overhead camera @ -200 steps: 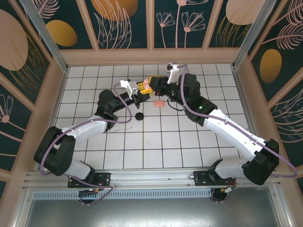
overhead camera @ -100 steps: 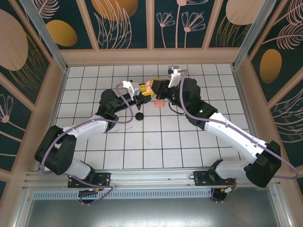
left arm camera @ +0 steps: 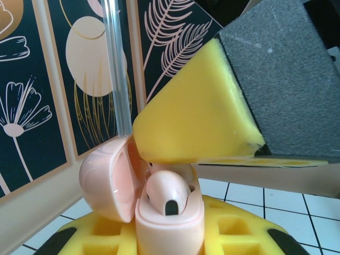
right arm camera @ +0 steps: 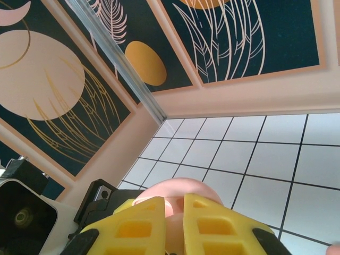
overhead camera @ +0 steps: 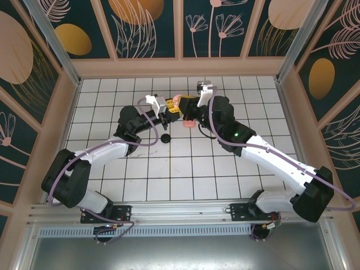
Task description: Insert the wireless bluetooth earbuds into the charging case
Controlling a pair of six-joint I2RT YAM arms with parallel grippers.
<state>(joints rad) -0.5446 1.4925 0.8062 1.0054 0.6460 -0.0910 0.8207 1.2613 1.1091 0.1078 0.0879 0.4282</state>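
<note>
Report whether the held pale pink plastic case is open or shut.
Open: the pink case has its lid hinged aside, earbud showing inside.

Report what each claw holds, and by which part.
Left claw: the open pink case, gripped by its lower body. Right claw: shut, pink showing in its gap; any hold cannot be told.

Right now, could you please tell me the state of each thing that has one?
Pink charging case: lid open, gripped.
Pink earbud: seated in that case.
Left hand: shut on the case.
Right hand: shut, at the open case's mouth.
Second pink case: lying free on the tiles.
</note>
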